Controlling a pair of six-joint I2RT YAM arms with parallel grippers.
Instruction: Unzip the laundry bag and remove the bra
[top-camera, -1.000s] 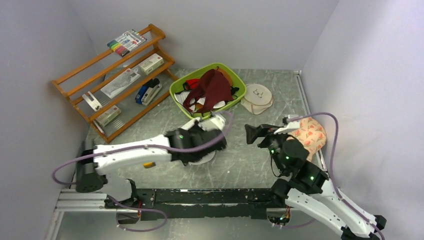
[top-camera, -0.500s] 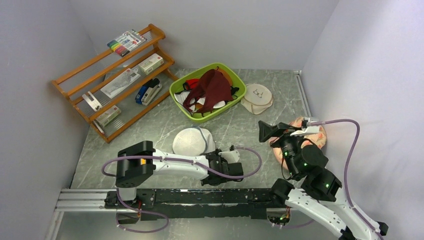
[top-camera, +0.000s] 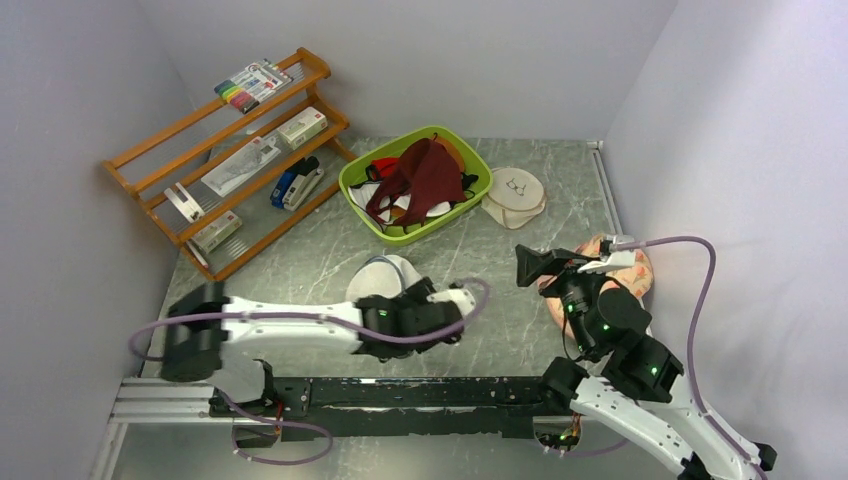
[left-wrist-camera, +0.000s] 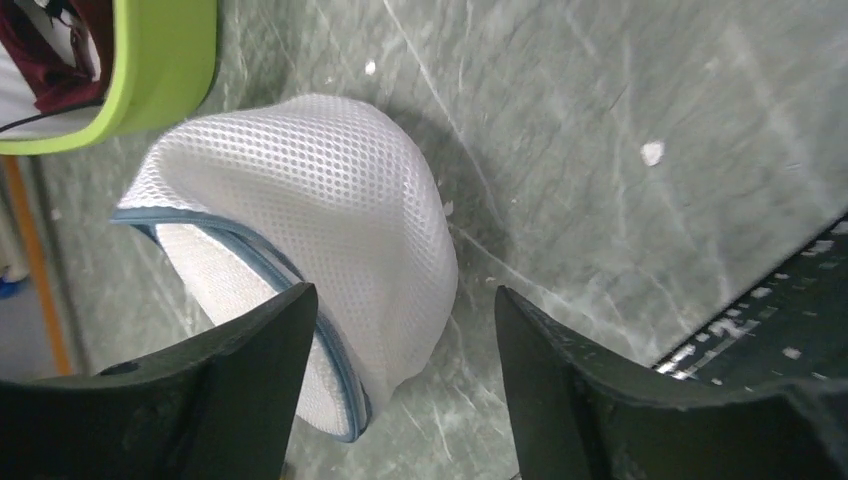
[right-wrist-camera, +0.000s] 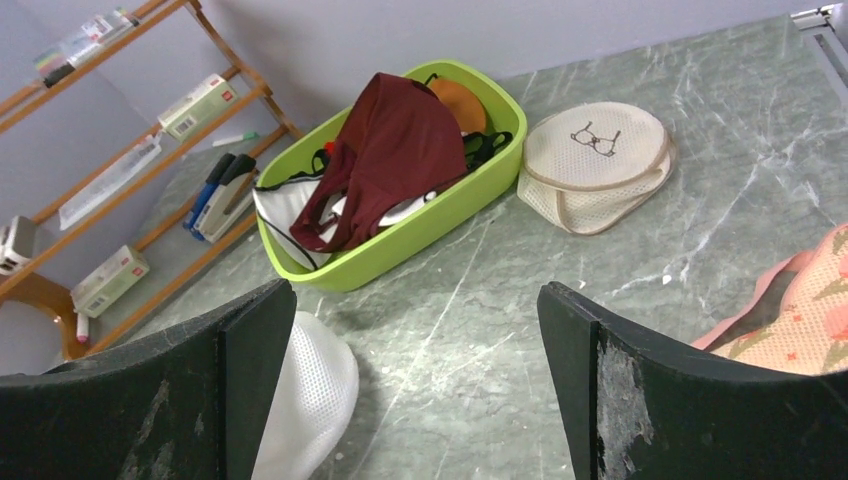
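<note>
At the near edge, the left gripper (left-wrist-camera: 400, 340) has swung forward again after a pull-back toward the rail half a second ago. It is now poised just short of the laundry bag (left-wrist-camera: 310, 220), its fingers spread wide with nothing held. The right gripper (right-wrist-camera: 415, 330) has been drawn back toward the peach floral pouch (right-wrist-camera: 800, 320) and is held there, its fingers also spread and empty.

The laundry bag, covered by the left arm a second ago, is now left free on the marble-patterned table (top-camera: 480, 300), near the middle. It is seen ajar: the two mesh halves are parted along the grey-blue zipper rim, and no garment shows inside. Being round, it has no marked long axis. The rim runs roughly near to far, and the gap appears to face the robot's left.

Farther back, the maroon bra (right-wrist-camera: 385, 140) is draped in the green basket (right-wrist-camera: 440, 225), lying far-right to near-left. The task is still under way.
</note>
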